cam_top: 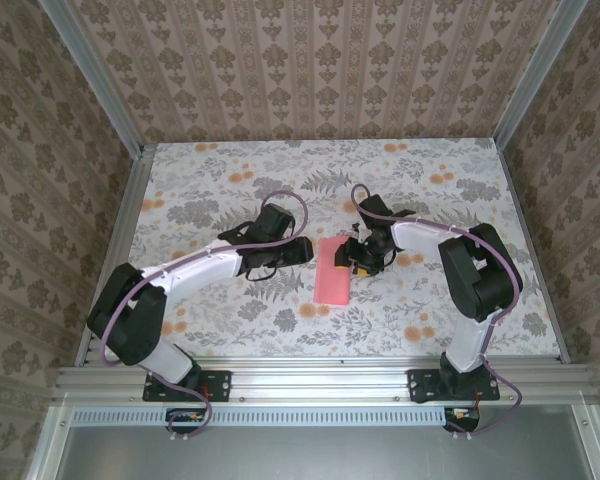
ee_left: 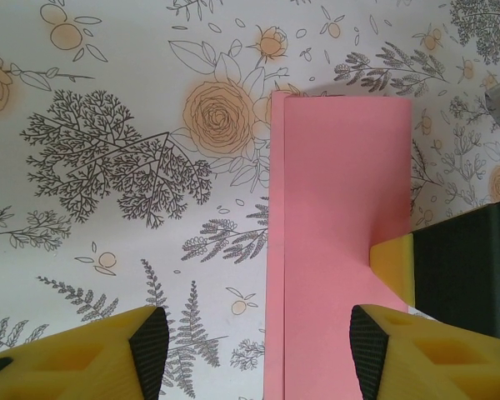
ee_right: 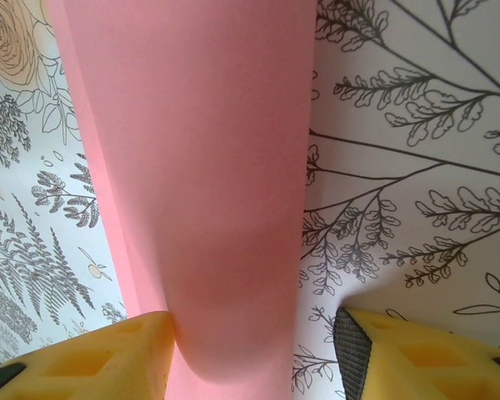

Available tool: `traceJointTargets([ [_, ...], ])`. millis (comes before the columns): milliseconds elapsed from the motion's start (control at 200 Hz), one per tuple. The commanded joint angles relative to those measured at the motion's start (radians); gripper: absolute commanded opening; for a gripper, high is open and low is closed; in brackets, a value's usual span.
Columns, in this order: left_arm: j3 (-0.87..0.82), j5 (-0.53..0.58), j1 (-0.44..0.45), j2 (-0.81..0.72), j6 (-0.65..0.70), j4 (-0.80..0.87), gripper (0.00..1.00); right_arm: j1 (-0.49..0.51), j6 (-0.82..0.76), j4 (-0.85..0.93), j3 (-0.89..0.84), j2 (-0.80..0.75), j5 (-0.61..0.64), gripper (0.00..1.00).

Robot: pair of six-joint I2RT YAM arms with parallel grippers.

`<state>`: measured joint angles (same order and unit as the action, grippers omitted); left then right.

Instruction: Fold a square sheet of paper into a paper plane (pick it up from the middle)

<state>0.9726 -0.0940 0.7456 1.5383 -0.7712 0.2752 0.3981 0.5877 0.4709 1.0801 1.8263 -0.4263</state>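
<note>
My left gripper (ee_left: 258, 343) hangs with its jaws wide over the left edge of the square sheet of paper (cam_top: 333, 270), which lies at frame centre on the bench (cam_top: 460, 320). My right gripper (ee_right: 254, 350), jaws also apart, sits over the sheet's right side and grips nothing. I judge that one half fold is done. The nose and wing folds are left.

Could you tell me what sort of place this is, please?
Probably a purpose-built robot test cell: aluminium frame rails, patterned wall panels on three sides, and a flower-print tabletop.
</note>
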Motion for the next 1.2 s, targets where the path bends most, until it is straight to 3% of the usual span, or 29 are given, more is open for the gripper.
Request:
traceJointTargets([
  [0,0.032,-0.012,0.006,0.011,0.006,-0.004,0.62,0.014,0.019,0.014,0.028,0.021,0.006,0.57],
  [385,0.04,-0.016,0.011,0.021,0.008,-0.002,0.61,0.028,0.028,0.092,0.079,0.04,0.09,0.57],
  [840,0.045,-0.023,0.012,0.028,0.016,-0.002,0.59,0.03,-0.069,0.138,0.097,0.055,0.037,0.56],
  [1195,0.055,-0.029,0.014,0.039,0.017,-0.001,0.59,0.031,-0.045,0.138,0.122,0.071,0.039,0.57],
])
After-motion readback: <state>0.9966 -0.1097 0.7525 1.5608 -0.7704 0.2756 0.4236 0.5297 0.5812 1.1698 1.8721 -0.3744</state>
